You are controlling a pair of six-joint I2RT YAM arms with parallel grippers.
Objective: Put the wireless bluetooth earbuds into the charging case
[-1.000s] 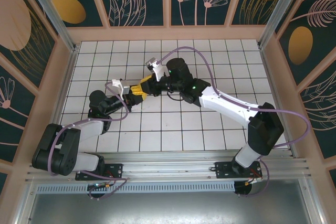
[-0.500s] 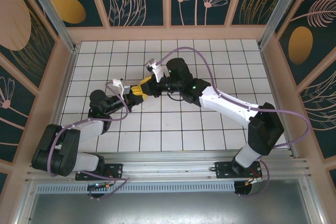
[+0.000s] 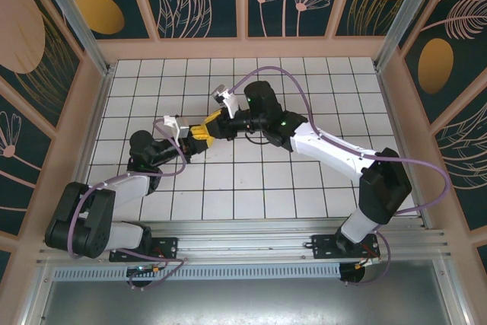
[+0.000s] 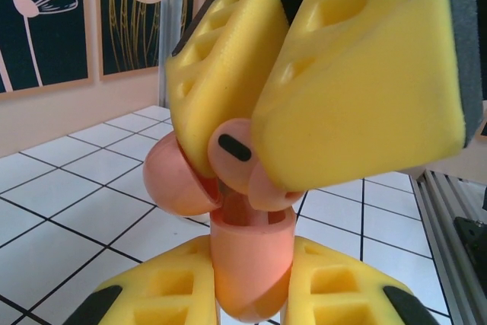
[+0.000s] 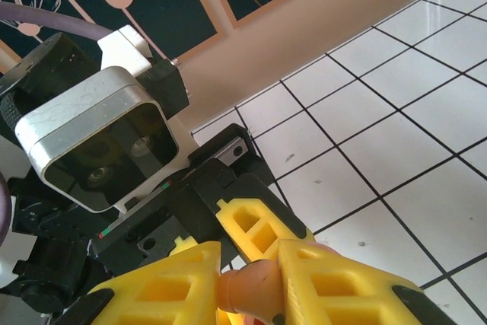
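Observation:
The coral-orange charging case (image 4: 251,283) stands upright with my left gripper (image 4: 249,260) shut on its body, and its lid (image 4: 176,182) hangs open to the left. Just above the case mouth, a coral earbud (image 4: 230,150) with a black oval mark is pinched in my right gripper (image 5: 251,264), which comes down from above. In the right wrist view the earbud (image 5: 255,288) sits between the yellow fingers. From above, the left gripper (image 3: 198,136) and the right gripper (image 3: 216,125) meet tip to tip over the middle of the tiled floor.
The white tiled floor (image 3: 304,89) is ringed by peach walls (image 3: 251,47). An aluminium rail (image 4: 449,211) runs along the near edge. The left wrist's camera housing (image 5: 99,138) sits close behind my left fingers.
The right arm's wrist has shifted slightly toward the far wall. Both grippers stay together with the case and earbud held.

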